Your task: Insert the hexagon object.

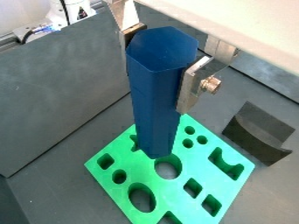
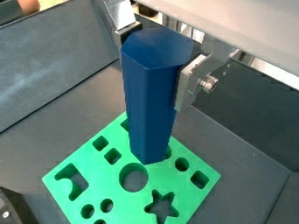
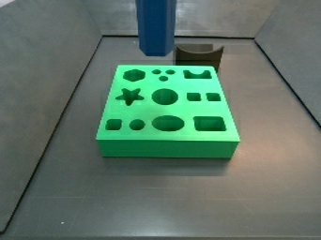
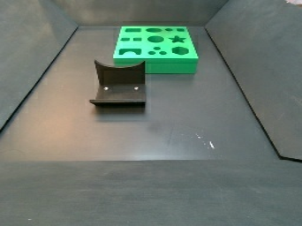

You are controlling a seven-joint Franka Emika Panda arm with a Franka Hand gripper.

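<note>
The hexagon object is a long, plain blue faceted bar. It hangs upright between the silver fingers of my gripper, which is shut on its upper end; this also shows in the other wrist view, with the bar and the gripper. In a side view the bar runs out of the top edge, and its lower end hangs above the middle of the green block. The gripper itself is out of frame in both side views.
The green block with several shaped holes lies at one end of the grey walled floor. The dark fixture stands on the floor beside it and also shows in other views. Grey walls slope up around the floor.
</note>
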